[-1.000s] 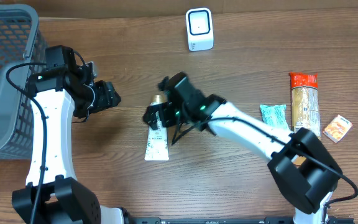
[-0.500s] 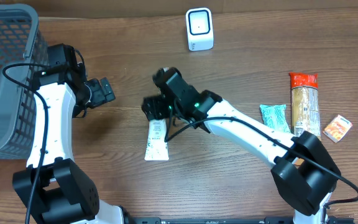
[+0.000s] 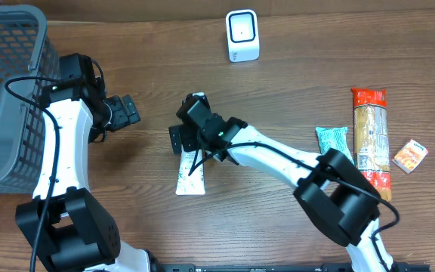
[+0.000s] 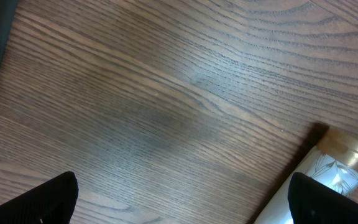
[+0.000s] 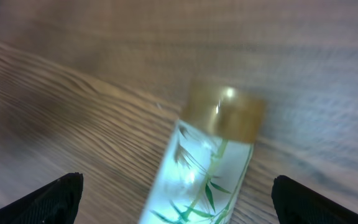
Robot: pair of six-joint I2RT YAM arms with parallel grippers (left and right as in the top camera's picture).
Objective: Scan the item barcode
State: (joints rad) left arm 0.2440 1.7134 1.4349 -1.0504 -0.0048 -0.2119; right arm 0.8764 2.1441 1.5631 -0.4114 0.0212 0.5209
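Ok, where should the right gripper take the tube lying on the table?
Probably the body just below the gold cap, coming straight down with the open right gripper, a finger on each long side. The tube lies flat on the table and widens toward its tail.

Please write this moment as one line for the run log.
tube: lying on table, not held | right gripper: open, over its gold cap | left gripper: open, empty | scanner: apart from tube
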